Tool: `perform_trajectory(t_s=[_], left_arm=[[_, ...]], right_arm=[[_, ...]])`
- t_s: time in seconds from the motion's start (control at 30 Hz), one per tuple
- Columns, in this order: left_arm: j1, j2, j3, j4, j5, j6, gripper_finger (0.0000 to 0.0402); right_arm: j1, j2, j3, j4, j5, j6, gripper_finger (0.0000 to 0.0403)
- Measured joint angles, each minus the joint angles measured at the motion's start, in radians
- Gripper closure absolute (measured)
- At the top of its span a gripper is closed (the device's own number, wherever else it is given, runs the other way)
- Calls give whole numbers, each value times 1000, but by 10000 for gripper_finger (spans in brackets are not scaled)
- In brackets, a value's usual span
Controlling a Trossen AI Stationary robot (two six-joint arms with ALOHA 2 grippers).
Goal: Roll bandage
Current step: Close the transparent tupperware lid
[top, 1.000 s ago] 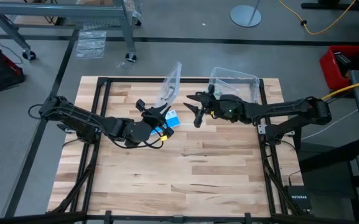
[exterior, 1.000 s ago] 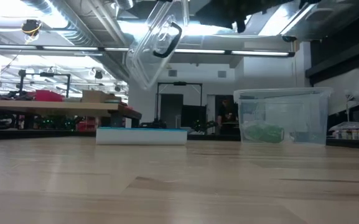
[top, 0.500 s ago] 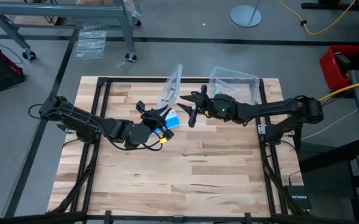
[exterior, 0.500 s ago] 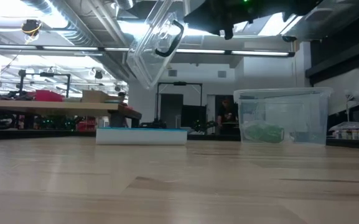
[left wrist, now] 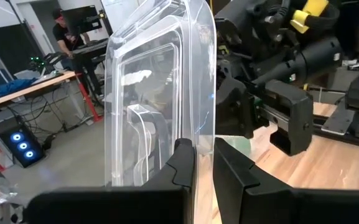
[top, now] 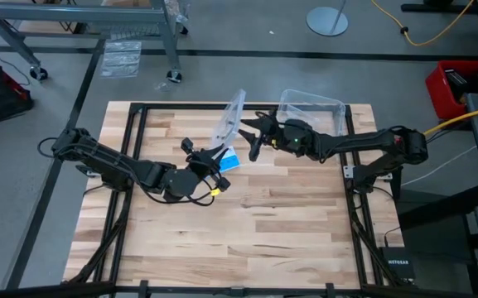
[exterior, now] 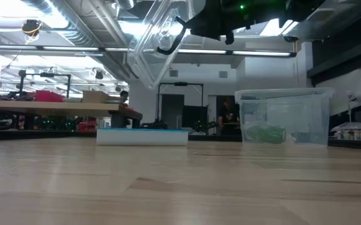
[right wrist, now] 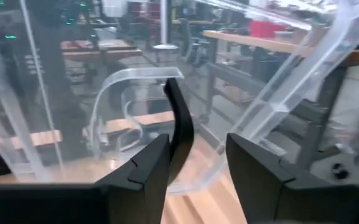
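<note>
The green bandage (exterior: pixel 264 133) lies inside a clear plastic box (top: pixel 313 108) at the table's far right. The box's clear lid (top: pixel 230 116) is up in the air over the far middle, with my left gripper (top: pixel 211 156) shut on it. My right gripper (top: pixel 248 139) is open beside the lid. Its two fingers (right wrist: pixel 139 171) stand on either side of the lid's dark handle (right wrist: pixel 180 127) without plainly touching it. My left gripper pinches the lid's near edge (left wrist: pixel 205 134) between its two fingers. The fingers come about level, slanting from the table's near left. The lid (left wrist: pixel 160 93) stands steeply tilted beyond the fingers, lifted clear of the table.
A blue and white pill organizer (exterior: pixel 142 136) lies on the table under the lid, also seen from above (top: pixel 231 159). The near half of the wooden table (top: pixel 247 240) is bare. A person (exterior: pixel 228 115) stands in the room behind.
My right gripper has moved toward the table's left, up to the raised lid, and its fingers now flank the lid's handle. The lid stays lifted and tilted as before.
</note>
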Motion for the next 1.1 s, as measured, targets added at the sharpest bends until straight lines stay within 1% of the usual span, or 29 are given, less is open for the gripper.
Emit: perform_trajectory(t_s=[0.1,0.17,0.4,0.5,0.57,0.63,0.8,0.83,0.97,1.1], left_arm=[[0,0,0,8,0,0,381],[0,0,0,24,14,0,381],[2,0,-1,51,57,0,381],[2,0,-1,50,60,0,381],[2,0,-1,51,61,0,381],[3,0,-1,51,60,0,381],[3,0,-1,46,58,1,381],[3,0,-1,46,59,2,381],[3,0,-1,46,58,7,378],[3,0,-1,48,59,29,335]], right_arm=[[-15,0,0,-1,-75,28,240],[-15,0,0,1,-97,41,240],[-13,0,0,0,-98,50,240],[-13,0,0,-3,-98,50,242],[-13,0,0,-3,-98,51,254],[-13,0,0,-5,-98,51,276],[-12,-1,0,1,-106,54,362],[-12,-2,0,1,-105,55,372],[-13,-3,0,4,-124,56,372],[-13,-3,0,1,-108,78,369]])
